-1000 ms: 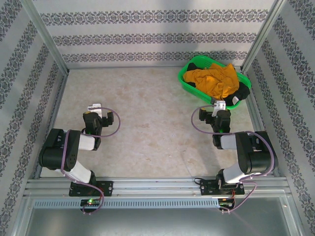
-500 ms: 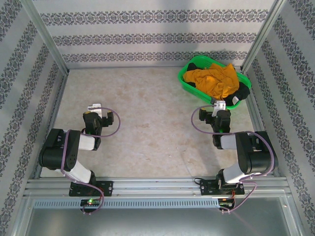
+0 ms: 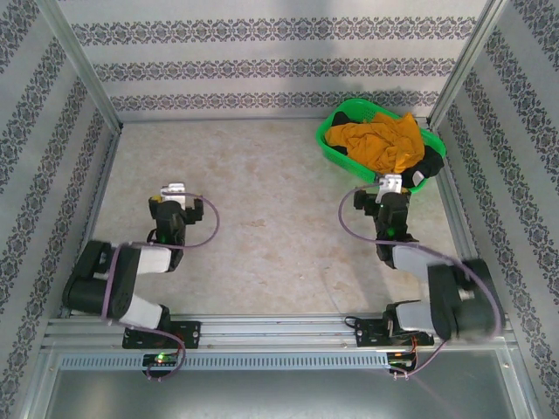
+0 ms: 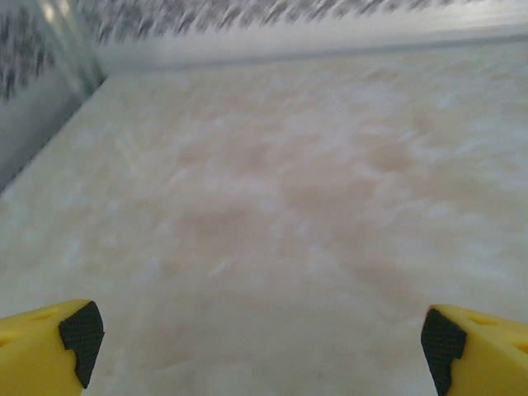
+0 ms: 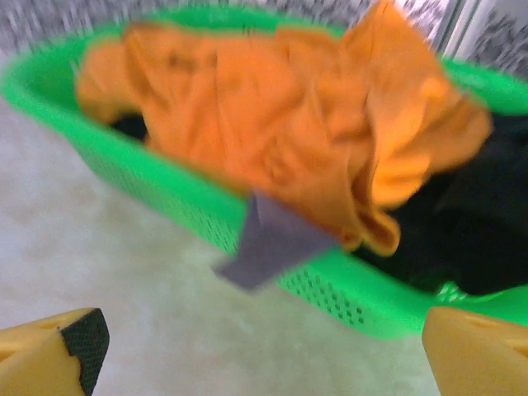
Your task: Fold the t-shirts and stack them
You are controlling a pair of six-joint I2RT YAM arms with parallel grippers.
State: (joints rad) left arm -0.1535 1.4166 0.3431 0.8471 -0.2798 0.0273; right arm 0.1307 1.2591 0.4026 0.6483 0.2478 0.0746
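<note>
A crumpled mustard-orange t-shirt (image 3: 380, 141) lies on top in the green mesh basket (image 3: 327, 144) at the back right. Black t-shirts (image 3: 428, 166) lie under and beside it. In the right wrist view the orange t-shirt (image 5: 272, 124) spills over the basket wall (image 5: 363, 301), black cloth (image 5: 483, 223) sits to its right, and a grey flap (image 5: 268, 243) hangs down the wall. My right gripper (image 3: 389, 185) (image 5: 268, 346) is open, just short of the basket's near side and holding nothing. On the left, my open left gripper (image 3: 173, 190) (image 4: 260, 342) hangs over bare table.
The beige marbled table (image 3: 262, 218) is walled by patterned panels and metal rails; the left wall's foot (image 4: 49, 140) shows in the left wrist view. The basket stands in the back right corner against the right rail (image 3: 450, 188).
Both arms have risen a little: the left gripper moved slightly up over the table, and the right gripper moved slightly up near the basket. Both stay open.
</note>
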